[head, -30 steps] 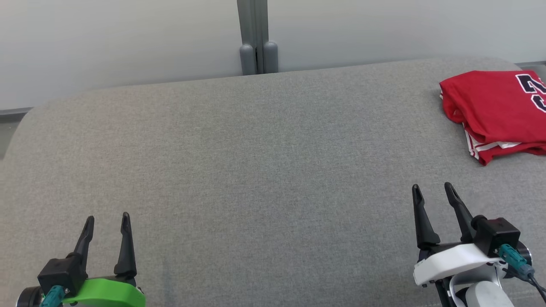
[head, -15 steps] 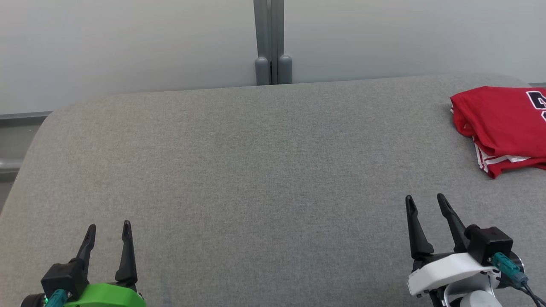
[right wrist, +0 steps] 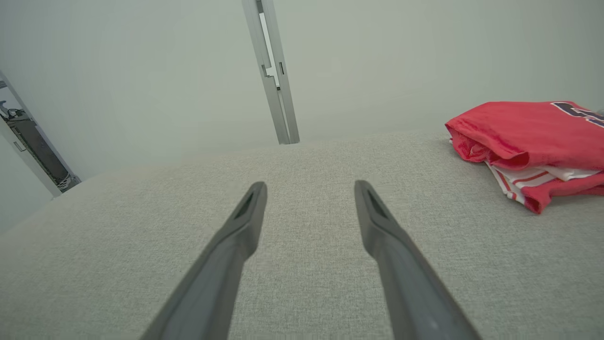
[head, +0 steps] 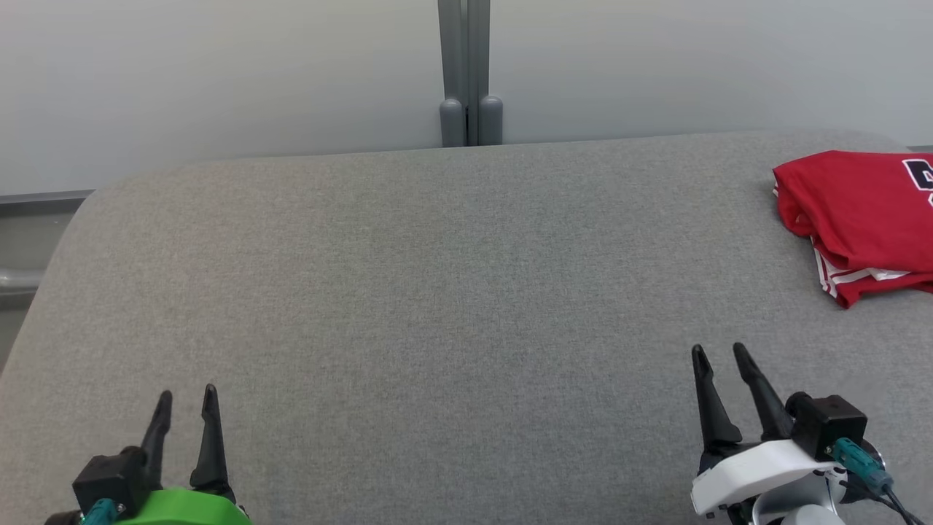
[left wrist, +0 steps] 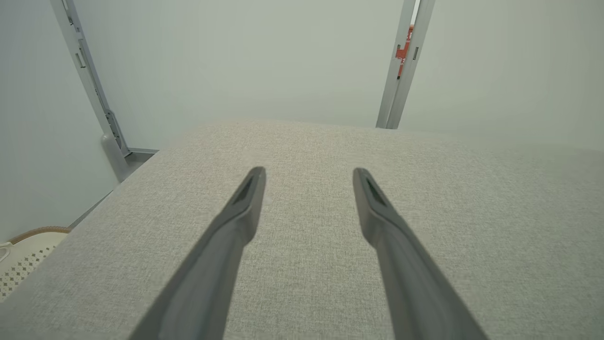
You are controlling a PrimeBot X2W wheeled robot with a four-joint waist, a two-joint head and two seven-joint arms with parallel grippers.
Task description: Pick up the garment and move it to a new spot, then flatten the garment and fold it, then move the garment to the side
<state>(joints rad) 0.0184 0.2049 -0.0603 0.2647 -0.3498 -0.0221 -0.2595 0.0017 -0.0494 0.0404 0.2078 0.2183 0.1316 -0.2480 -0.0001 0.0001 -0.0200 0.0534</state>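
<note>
Lying folded at the far right of the grey padded surface (head: pixel 437 292), the red jersey (head: pixel 853 204) points its rounded fold leftward, with its long axis seemingly left to right. The left gripper (head: pixel 187 391) and right gripper (head: pixel 719 347) both have fingers apart and hold nothing.

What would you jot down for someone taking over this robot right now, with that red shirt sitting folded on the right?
Both open and empty: left end effector at lower left, right end effector at lower right, over the grey cushioned surface.
The red garment lies folded at the surface's far right, apart from both.
Done: folding and moving aside, it seems.
Left: probably nothing; maybe check the fold.
</note>
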